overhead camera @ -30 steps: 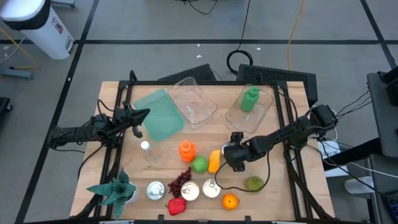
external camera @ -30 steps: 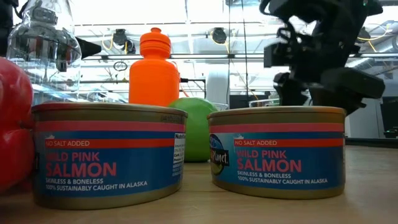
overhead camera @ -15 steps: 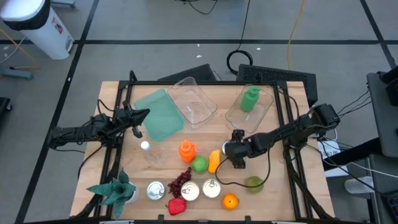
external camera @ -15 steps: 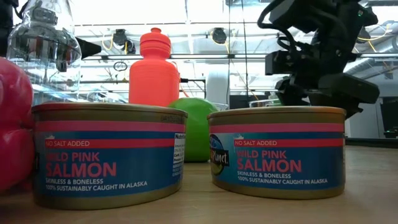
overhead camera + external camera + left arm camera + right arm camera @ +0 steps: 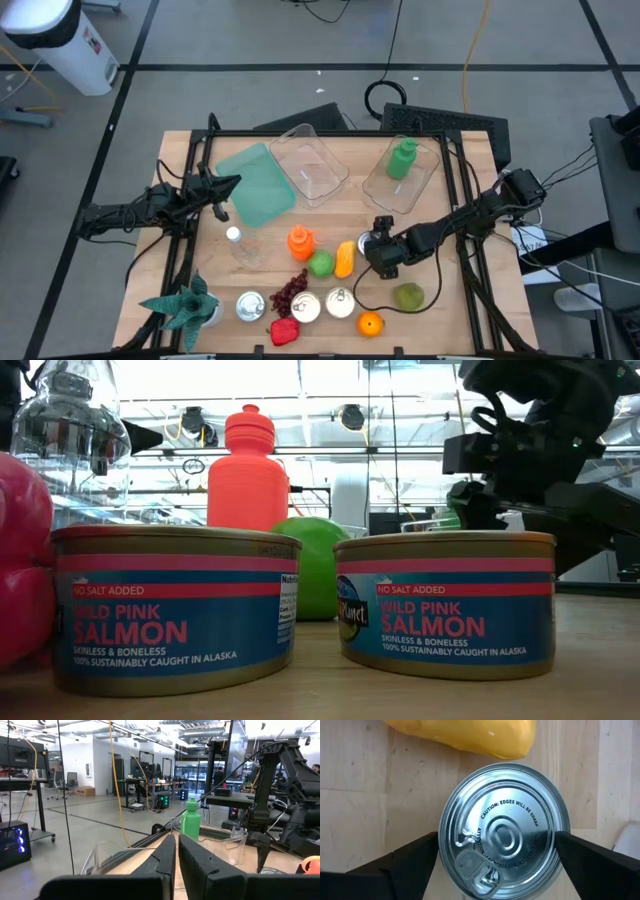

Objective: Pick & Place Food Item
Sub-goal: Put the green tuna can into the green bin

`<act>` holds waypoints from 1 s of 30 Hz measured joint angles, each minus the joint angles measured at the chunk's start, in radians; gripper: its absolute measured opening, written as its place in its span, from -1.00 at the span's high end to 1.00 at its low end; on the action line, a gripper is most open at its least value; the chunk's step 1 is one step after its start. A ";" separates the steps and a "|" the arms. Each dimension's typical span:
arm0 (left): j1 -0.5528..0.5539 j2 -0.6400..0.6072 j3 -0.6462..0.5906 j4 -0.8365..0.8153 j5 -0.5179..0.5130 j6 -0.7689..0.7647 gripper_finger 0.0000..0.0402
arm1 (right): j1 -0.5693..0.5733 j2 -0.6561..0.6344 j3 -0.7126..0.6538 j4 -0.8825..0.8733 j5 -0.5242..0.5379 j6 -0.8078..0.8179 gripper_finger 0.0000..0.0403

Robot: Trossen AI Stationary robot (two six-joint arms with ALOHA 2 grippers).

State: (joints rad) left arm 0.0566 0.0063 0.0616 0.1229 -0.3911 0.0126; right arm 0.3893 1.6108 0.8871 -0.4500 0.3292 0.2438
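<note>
A salmon can (image 5: 502, 835) stands upright on the wooden table, its silver pull-tab lid up; it is hidden behind two other cans in the low view and sits near the middle of the table. My right gripper (image 5: 496, 840) hovers above it, open and slanting down, with one finger (image 5: 395, 867) on each side of the can in its wrist view, apart from it. From the high view the gripper (image 5: 379, 256) is in front of the can. A yellow pepper (image 5: 465, 735) lies just past the can. My left gripper (image 5: 226, 190) waits shut at the table's left.
Close by are a second salmon can (image 5: 175, 610), a third can (image 5: 250, 305), grapes (image 5: 290, 290), a red pepper (image 5: 284, 330), an orange (image 5: 370, 323), a green fruit (image 5: 408, 295), a lime-green ball (image 5: 320, 263) and an orange bottle (image 5: 300, 240). Clear tubs (image 5: 310, 160) stand at the back.
My right gripper has moved a little toward the table's near edge and down, closer to the salmon can, and has stayed open. In the low view it has shifted to the right.
</note>
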 joint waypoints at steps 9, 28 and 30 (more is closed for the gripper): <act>0.000 0.000 0.000 0.000 0.000 -0.003 0.85 | 0.021 -0.001 0.000 0.026 0.010 0.040 -0.23; 0.000 0.000 0.000 0.001 0.000 -0.003 0.85 | 0.028 -0.002 0.002 0.046 -0.016 0.028 0.55; 0.000 0.000 0.000 0.001 0.000 -0.003 0.85 | 0.035 -0.002 0.002 0.046 -0.012 0.019 0.54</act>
State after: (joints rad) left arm 0.0566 0.0063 0.0616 0.1234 -0.3912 0.0101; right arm 0.4242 1.6089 0.8890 -0.4044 0.3176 0.2632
